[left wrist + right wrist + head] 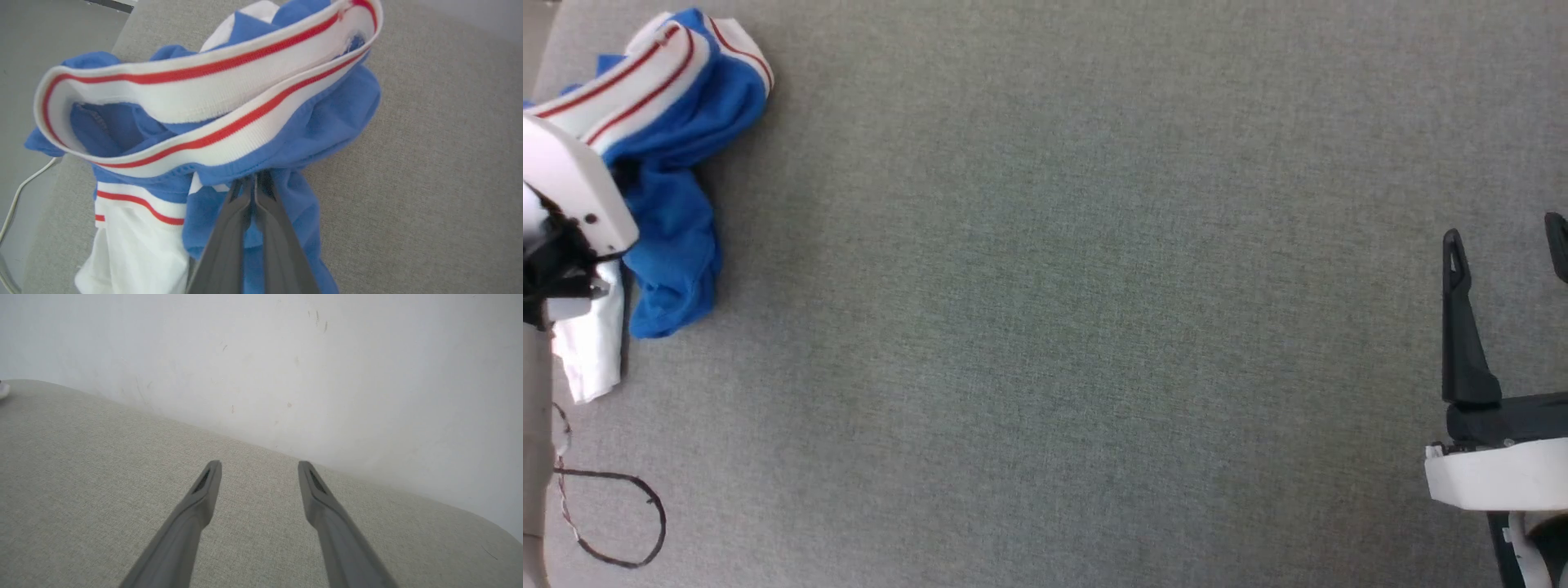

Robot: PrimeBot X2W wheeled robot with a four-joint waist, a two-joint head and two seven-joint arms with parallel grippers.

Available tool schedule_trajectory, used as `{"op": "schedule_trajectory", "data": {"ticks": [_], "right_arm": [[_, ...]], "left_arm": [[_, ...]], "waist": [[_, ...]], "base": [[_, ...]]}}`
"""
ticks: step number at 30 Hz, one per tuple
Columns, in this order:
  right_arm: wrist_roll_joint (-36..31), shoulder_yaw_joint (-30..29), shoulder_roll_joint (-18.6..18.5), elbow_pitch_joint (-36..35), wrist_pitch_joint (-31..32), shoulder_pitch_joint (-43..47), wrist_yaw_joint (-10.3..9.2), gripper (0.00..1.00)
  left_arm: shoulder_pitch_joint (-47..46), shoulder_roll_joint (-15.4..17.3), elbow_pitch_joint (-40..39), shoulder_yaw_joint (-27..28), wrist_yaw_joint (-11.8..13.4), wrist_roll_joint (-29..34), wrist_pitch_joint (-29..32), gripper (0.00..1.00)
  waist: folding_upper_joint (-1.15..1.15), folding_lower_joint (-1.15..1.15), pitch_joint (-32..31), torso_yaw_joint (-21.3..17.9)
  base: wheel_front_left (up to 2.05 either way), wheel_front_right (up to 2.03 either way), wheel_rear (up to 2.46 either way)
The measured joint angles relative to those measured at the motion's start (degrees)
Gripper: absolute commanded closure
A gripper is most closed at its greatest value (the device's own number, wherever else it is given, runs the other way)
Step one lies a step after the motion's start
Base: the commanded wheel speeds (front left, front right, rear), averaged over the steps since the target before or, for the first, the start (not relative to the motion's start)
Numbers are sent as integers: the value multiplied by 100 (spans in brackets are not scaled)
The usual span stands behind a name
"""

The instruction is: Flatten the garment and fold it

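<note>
The garment [678,212] lies crumpled at the far left of the grey table, blue with a white, red-striped band on top and a white sleeve hanging toward the front. My left arm's pale forearm [568,192] covers part of it. In the left wrist view my left gripper [255,179] is shut, its fingertips pinching blue cloth just under the striped band of the garment [327,118]. My right gripper [1503,245] stands open at the right edge, far from the garment. The right wrist view shows the right gripper [259,465] with nothing between its fingers.
A thin black cable loop [613,523] lies on the grey cloth table [1045,327] at the front left, near its left edge. A white cable [24,188] hangs beyond that edge. A white wall [327,355] rises behind the table.
</note>
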Motion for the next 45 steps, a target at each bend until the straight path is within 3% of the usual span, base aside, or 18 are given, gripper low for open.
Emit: {"op": "schedule_trajectory", "data": {"ticks": [7, 14, 21, 31, 45], "right_arm": [[233, -25, 0, 275, -166, -21, 0, 0], [564, -143, -1, 646, -464, -97, 0, 0], [906, -253, -2, 1032, -772, -85, 0, 0], [1326, -405, -3, 1550, -1198, 70, 0, 0], [1614, -636, -5, 1824, -1430, 303, 0, 0]], "left_arm": [[-160, 68, -159, 46, -104, 18, -341, 100], [-548, 257, -728, 11, -205, -10, -207, 100], [-1055, 244, -1444, -101, -248, -29, -80, 100], [-1630, -140, -2278, -398, -155, -194, 288, 100], [-1775, -906, -3262, -1251, -65, -336, 887, 100]], "waist": [[0, 0, -296, 25], [0, 0, -701, 55], [0, -1, -1127, 71], [1, -1, -1718, -118], [1, 0, -2182, -945]], "base": [[0, 0, 0], [0, 0, 0], [0, 0, 0], [0, 0, 0], [0, 0, 0]]}}
